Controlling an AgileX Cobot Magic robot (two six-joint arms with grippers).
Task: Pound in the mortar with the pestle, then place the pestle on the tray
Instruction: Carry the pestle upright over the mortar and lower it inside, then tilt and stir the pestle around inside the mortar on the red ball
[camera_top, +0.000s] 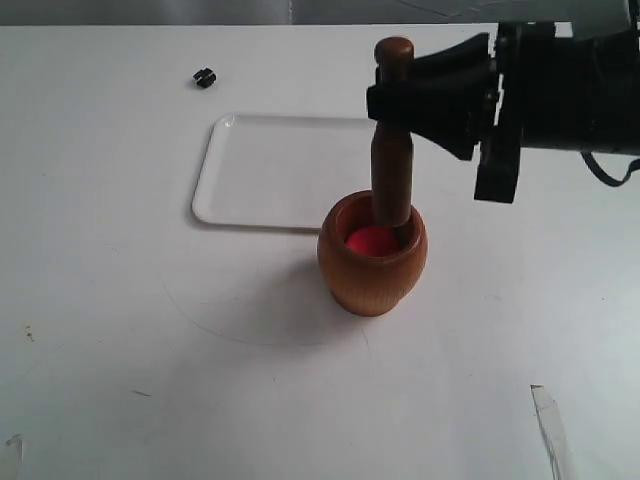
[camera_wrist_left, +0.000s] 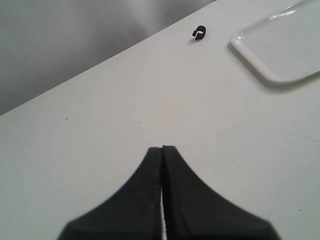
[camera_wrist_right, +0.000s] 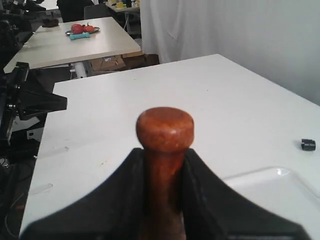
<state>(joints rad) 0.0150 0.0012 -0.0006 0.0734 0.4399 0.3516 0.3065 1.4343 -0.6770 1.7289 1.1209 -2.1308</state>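
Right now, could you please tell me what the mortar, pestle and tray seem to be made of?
The mortar looks like reddish-brown wood with a satin sheen. The pestle looks like darker wood, mottled grain on its knob. The tray is probably white plastic, glossy highlights along its rim.

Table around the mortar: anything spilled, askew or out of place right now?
Nothing is spilled. The pestle stands upright in the mortar, gripped by the right gripper. The one stray item is a small black clip, which lies on the table past the tray's far left corner, apart from it.
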